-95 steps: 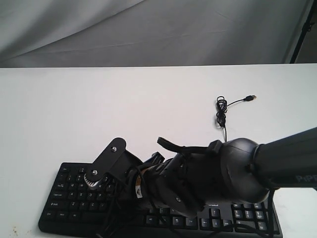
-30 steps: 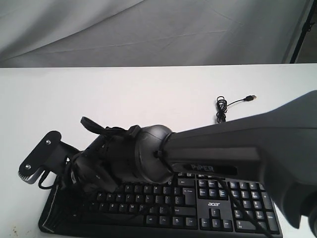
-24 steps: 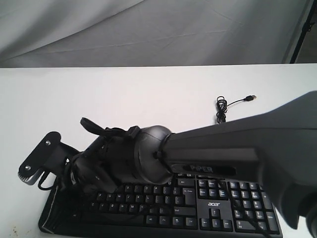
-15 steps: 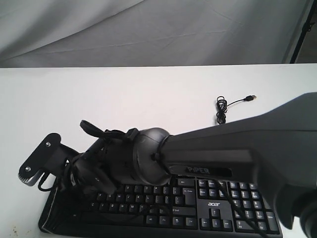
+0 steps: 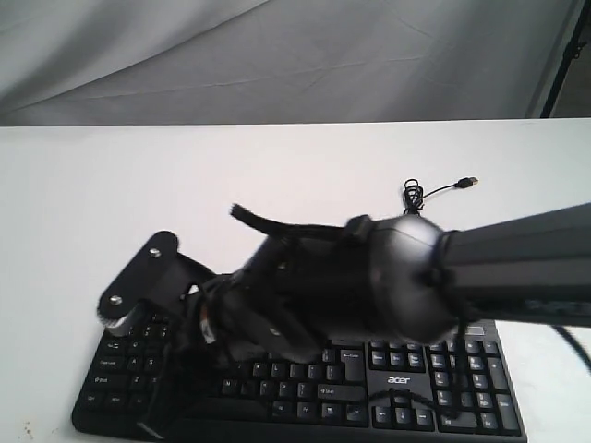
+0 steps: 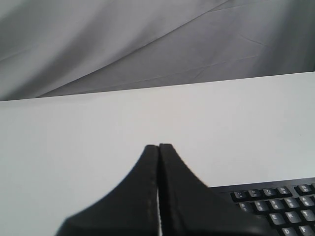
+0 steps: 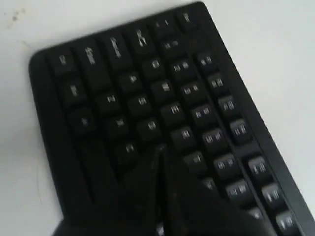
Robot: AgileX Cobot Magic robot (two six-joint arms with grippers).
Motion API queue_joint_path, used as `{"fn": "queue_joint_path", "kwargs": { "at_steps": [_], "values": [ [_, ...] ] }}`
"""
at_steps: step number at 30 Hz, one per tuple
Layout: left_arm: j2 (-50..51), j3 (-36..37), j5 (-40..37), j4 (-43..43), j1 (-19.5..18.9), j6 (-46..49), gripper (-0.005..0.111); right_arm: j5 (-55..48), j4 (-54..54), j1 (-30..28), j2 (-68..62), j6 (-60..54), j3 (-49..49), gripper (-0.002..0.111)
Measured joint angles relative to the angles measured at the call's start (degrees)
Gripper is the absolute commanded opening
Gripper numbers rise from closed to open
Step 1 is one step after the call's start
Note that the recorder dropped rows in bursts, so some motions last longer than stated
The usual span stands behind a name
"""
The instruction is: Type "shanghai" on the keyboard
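The keyboard point(image 5: 406, 388) lies along the near edge of the tabletop point(image 5: 277, 166). The right end effector point(image 7: 161, 150), its fingers pressed together, points at keys toward the keyboard's left end. The left end effector point(image 6: 158, 146), likewise pressed together, hangs beside the keyboard, and farther back lies the coiled USB cable point(image 5: 413, 205).

keyboard point(image 5: 406, 388) | black, white legends, acer logo | flat on white table point(image 5: 277, 175)

a wide, smooth white tabletop point(image 5: 277, 175) fills the lower scene, with a few small brown specks point(image 5: 23, 429) near its front left corner. behind its far edge hangs a grey fabric backdrop point(image 5: 277, 55), creased in long diagonal folds. a thin black pole point(image 5: 560, 60) leans at the right. the light is soft and even.
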State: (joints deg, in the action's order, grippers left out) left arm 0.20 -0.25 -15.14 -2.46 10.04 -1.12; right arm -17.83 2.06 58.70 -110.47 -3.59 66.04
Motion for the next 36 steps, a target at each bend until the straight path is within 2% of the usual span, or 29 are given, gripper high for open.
{"fn": "queue_joint_path", "kwargs": {
  "at_steps": [4,6,16,36],
  "values": [
    [0.00,0.00,0.00,0.00,0.00,0.00,0.000,5.96,-2.06,-1.98,4.12,0.48,-10.46,0.000],
    [0.00,0.00,0.00,0.00,0.00,0.00,0.000,7.90,-2.96,-1.98,4.12,0.48,-12.15,0.000],
    [0.00,0.00,0.00,0.00,0.00,0.00,0.000,11.79,-4.81,-1.98,1.55,-0.10,-12.35,0.000],
    [0.00,0.00,0.00,0.00,0.00,0.00,0.000,12.29,-5.02,-1.87,1.43,-0.53,-12.35,0.000]
  ]
}}
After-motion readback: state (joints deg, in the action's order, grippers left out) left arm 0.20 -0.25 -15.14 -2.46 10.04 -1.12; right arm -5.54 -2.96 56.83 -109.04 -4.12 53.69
